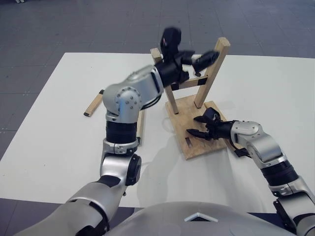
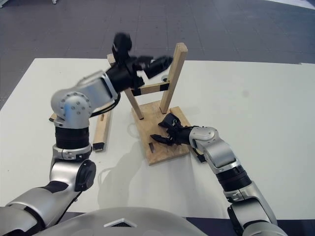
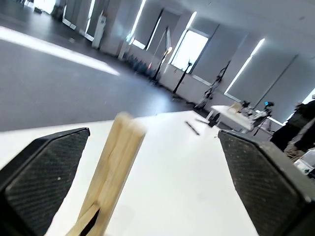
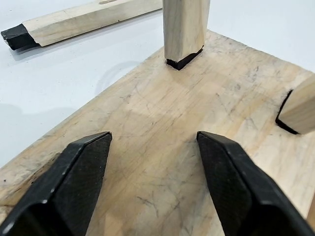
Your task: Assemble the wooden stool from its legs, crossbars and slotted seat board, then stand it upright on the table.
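two legs [image 1: 215,73] upright in seat board [image 1: 181,118], crossbar [image 1: 189,83] between. left hand [image 3: 153,142] wide open, clear of leg top; right hand [image 4: 153,137] part open over board. better pin board, press leg straight down.

Rounded silver-grey shells on the left arm [image 1: 129,101] and right arm [image 1: 261,147], black bands at the joints, small dark screws ringing the left elbow disc, black left gripper [image 3: 152,135] and right gripper [image 4: 153,137], wedge-shaped fingers [image 4: 74,187] with fine cross-hatched pads
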You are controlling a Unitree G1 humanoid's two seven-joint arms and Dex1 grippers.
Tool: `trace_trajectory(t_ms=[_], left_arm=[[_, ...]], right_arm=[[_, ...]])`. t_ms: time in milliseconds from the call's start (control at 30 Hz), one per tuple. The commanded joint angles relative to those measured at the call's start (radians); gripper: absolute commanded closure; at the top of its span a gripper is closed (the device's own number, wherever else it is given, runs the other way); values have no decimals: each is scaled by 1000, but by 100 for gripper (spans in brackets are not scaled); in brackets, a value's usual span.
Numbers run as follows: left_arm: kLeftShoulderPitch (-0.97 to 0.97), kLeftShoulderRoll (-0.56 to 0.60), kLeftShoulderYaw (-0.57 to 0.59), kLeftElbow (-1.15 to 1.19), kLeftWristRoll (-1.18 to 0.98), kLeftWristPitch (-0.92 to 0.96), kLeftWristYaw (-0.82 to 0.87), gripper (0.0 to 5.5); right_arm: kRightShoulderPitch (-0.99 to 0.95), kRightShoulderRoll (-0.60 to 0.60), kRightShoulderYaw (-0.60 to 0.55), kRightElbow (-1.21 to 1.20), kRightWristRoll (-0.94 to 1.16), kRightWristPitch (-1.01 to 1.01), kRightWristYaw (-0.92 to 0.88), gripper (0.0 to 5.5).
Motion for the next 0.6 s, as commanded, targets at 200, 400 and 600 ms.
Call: trace_trajectory(t_ms=[200,400,600], left_arm=[[-209,206,190,-351,-454,166,224,65],[74,471,258,-557,-576,279,459,65],[544,626,185,-614,-413,322,470,65]], right_arm=[[-129,15,-178,-95,176,301,14,230],[-194,-236,-346,-172,164,343,55,230],[15,-552,-204,-236,-54,102,233,230]])
